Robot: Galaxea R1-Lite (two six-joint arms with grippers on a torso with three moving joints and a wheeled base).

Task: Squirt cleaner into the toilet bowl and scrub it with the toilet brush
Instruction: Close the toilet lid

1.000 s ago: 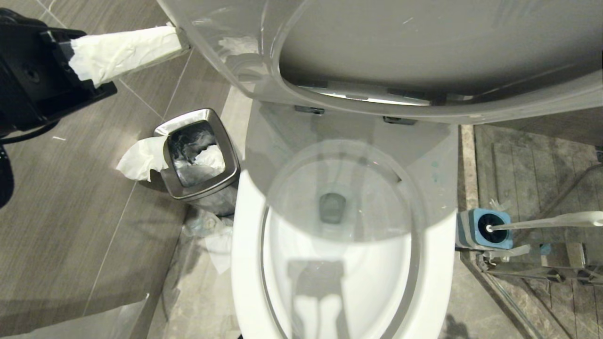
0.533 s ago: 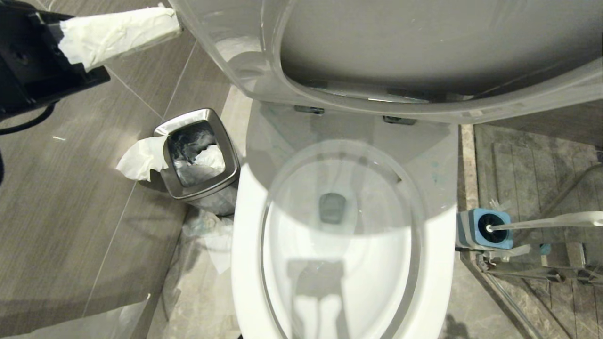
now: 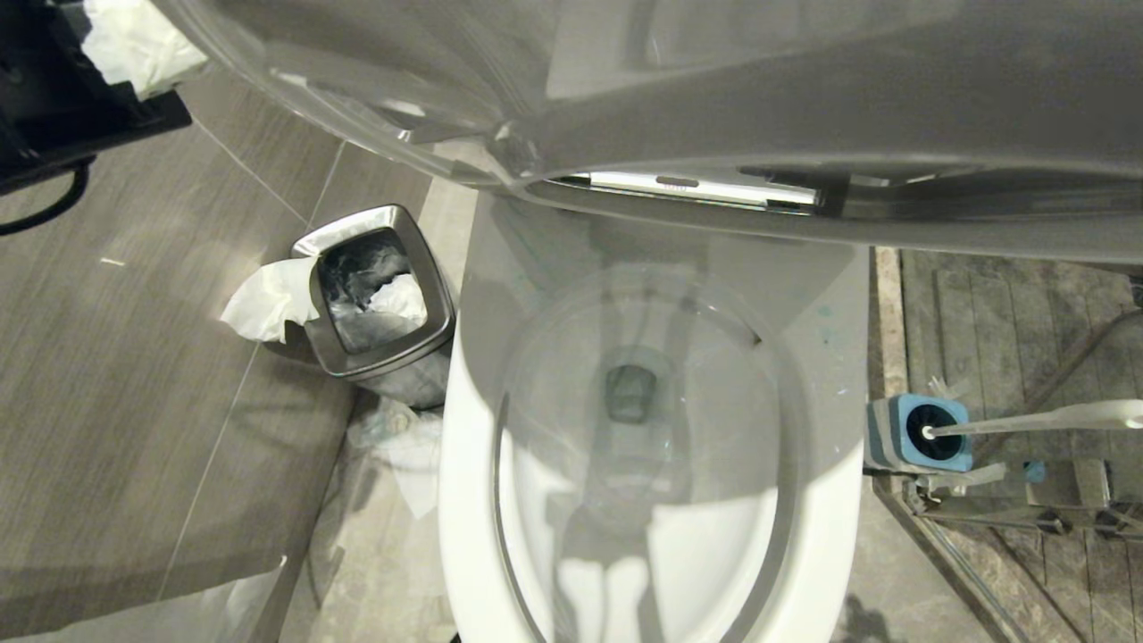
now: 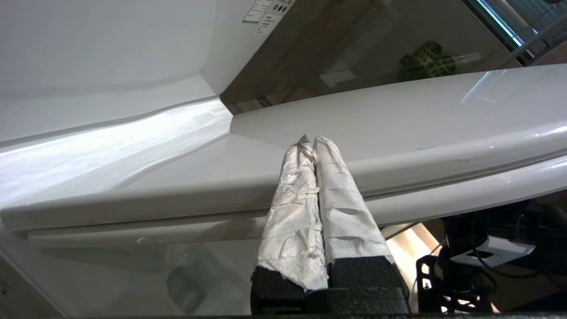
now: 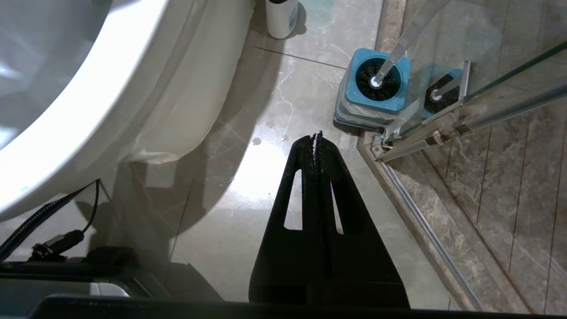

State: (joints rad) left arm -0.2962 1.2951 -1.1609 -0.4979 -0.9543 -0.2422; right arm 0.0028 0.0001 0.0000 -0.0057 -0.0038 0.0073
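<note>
The left gripper point(image 4: 312, 141), its paper-wrapped fingers pressed together and holding nothing, lies against the raised lid point(image 4: 398, 119) of the toilet bowl point(image 3: 464, 446). The right gripper point(image 5: 317, 136), likewise closed and empty, hangs over the floor beside the bowl. The toilet brush point(image 3: 1027, 420) stands in its blue-topped holder point(image 3: 915, 435) at the bowl's right.

Toilet bowl point(image 3: 464, 464): glossy white ceramic. Waste bin point(image 3: 379, 295): polished reflective steel. Toilet brush point(image 3: 1036, 418): smooth white plastic handle, black bristles. Left gripper point(image 4: 310, 144): fingers point(image 4: 292, 208) wrapped in crinkled white paper. Right gripper point(image 5: 315, 137): matt, rough black plastic. Floor point(image 5: 248, 186): polished marble-look tile.
</note>
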